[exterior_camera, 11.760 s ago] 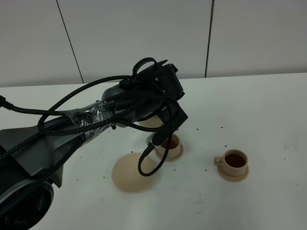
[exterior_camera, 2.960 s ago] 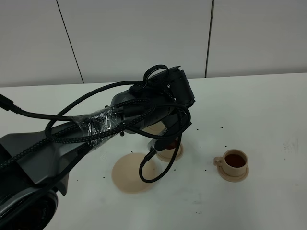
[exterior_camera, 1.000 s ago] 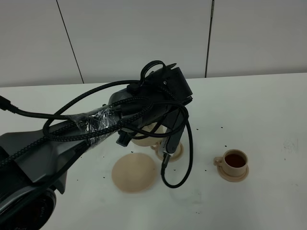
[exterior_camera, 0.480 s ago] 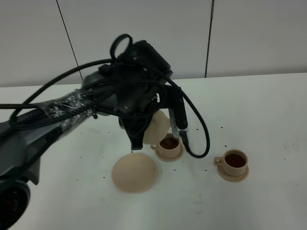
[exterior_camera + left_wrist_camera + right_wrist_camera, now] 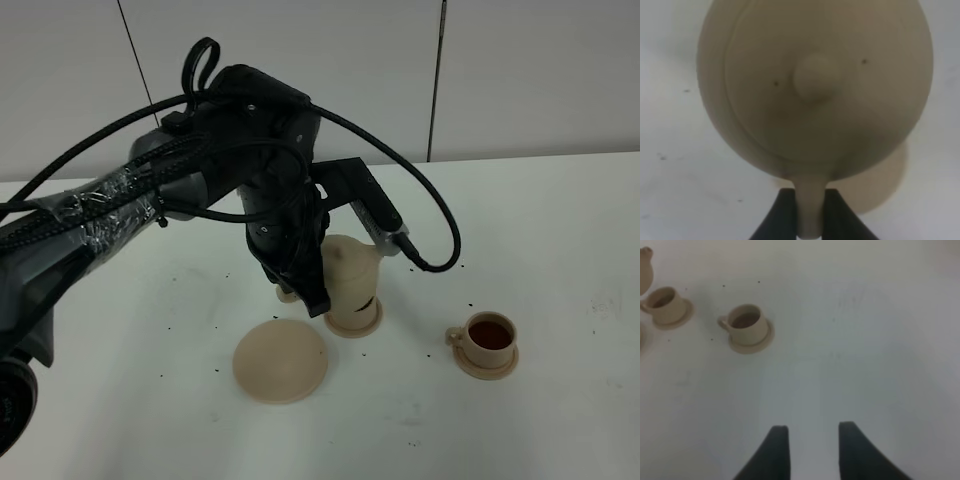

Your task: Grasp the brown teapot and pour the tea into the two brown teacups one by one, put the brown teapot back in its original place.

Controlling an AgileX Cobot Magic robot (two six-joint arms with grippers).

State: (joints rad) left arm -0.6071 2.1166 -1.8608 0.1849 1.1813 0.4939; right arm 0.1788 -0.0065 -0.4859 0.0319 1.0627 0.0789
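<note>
Teapot (image 5: 812,85) had swung upright from its pouring tilt, handle clamped in my left pincer (image 5: 810,210), over the near cup (image 5: 662,304). Both cups looked filled; saucer (image 5: 281,360) waited at seven o'clock. Right pincer (image 5: 810,447) gaped idle.

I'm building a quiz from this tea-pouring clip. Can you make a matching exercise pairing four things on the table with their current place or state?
Things:
1. brown teapot
2. large flat saucer
3. right teacup
4. right hand

States:
A. open, holding nothing
B. bare, nothing on it
C. held by its handle in the left hand
D. filled with dark tea, standing alone on its small saucer

Pairs: 1-C, 2-B, 3-D, 4-A
</note>
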